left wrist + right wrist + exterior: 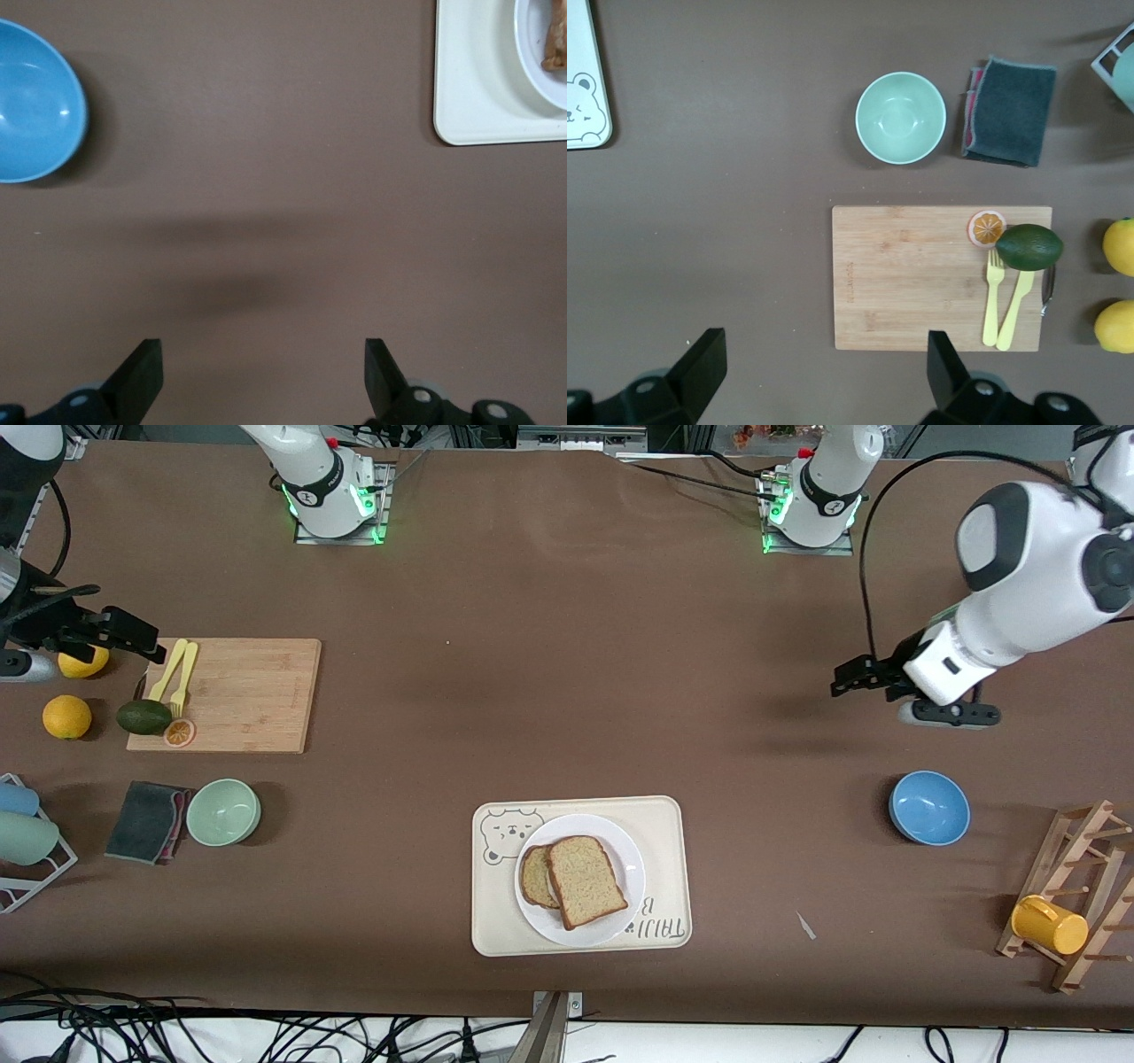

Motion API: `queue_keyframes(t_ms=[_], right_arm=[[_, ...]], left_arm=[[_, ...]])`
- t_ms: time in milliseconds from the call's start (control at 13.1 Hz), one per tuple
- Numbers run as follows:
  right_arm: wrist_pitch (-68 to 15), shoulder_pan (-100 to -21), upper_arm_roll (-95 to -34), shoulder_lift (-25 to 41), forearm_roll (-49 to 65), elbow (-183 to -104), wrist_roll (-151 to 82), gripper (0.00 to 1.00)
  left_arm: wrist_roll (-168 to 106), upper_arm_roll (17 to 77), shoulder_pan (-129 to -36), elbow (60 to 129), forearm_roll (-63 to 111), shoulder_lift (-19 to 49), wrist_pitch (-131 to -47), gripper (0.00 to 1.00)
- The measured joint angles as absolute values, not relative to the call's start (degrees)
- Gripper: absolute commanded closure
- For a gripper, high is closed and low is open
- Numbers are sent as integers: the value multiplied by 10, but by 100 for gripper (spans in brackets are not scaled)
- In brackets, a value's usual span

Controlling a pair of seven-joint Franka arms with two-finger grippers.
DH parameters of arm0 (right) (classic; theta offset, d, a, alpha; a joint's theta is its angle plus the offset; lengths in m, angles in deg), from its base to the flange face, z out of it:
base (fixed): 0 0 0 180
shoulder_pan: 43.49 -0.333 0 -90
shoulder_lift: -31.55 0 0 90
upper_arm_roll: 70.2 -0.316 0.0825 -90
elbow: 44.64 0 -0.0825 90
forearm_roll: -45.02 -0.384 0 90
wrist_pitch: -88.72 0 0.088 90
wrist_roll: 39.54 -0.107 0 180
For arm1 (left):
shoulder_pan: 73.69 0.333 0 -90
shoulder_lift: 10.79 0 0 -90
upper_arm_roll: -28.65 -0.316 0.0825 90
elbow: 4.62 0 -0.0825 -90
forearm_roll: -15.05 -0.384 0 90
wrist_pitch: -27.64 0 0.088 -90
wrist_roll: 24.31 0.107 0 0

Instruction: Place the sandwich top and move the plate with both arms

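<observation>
Both jaws well off sandwich top (pixel 586 880)

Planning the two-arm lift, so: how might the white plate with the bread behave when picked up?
The plate looks rigid with a low, thin rim, so grips may slip. The sandwich top lies loose and skewed over another slice, so tilting would probably slide it. The smooth tray underneath may let the plate skid.

Lower bread slice (pixel 535 877) mostly covered
</observation>
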State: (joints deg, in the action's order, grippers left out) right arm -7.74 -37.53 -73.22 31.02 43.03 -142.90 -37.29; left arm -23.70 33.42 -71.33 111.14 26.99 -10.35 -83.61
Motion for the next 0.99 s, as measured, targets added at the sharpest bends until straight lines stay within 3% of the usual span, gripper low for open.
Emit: queue_keyframes(t_ms=[305, 993], right_arm=[[-77, -375, -732, 306, 430, -1429, -373, 0], [-71, -384, -737, 306, 438, -1414, -377, 0]], left_arm=[[-283, 314, -706, 1026, 218, -124, -742, 0], [-325, 322, -707, 1019, 177, -141, -715, 0]])
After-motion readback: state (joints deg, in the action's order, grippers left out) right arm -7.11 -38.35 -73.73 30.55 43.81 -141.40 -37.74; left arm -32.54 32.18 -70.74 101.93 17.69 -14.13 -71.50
